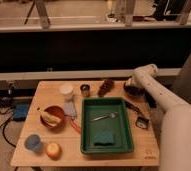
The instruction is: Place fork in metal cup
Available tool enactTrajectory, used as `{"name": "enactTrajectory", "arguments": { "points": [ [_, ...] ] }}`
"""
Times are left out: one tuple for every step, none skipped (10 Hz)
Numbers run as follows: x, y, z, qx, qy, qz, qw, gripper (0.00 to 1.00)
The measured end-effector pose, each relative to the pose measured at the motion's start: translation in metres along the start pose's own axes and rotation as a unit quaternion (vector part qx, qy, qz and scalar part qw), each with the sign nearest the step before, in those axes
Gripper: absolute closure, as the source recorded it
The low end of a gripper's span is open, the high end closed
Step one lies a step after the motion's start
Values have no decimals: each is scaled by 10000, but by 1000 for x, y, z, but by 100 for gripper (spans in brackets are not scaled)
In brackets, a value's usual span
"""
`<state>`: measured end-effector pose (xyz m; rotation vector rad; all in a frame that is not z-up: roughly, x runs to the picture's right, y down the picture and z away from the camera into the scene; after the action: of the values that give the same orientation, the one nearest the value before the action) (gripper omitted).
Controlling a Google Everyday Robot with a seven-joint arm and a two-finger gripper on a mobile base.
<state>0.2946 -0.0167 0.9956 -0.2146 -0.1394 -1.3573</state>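
Fork [105,117] lies across tray [89,145], left-right w/ slight tilt; fingers [131,88] at table's far-right, state unclear.

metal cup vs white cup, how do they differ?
The metal cup is dark with a shiny rim; the white cup is pale. The metal cup looks narrower than the white cup. Both stand upright, side by side behind the green tray. The gripper is at the table's far right.
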Motion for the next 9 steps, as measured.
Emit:
{"name": "enactTrajectory", "arguments": {
  "points": [
    [4, -1, -3, 0, -6, -4, 10000, 30],
    [10, 0, -8, -6, -8, 6, 10000, 30],
    [10, 1, -10, 3, -38, 22, 10000, 30],
    [10, 2, -11, 15, -76, 46, 10000, 30],
    [9, 2, -10, 26, -126, 65, 9999, 30],
    [8, 2, -9, 37, -182, 82, 9998, 30],
    [6, 1, -7, 41, -231, 92, 9997, 32],
    [5, 0, -5, 59, -274, 97, 9996, 39],
    [3, -2, -3, 75, -301, 100, 9995, 45]
  ]
}}
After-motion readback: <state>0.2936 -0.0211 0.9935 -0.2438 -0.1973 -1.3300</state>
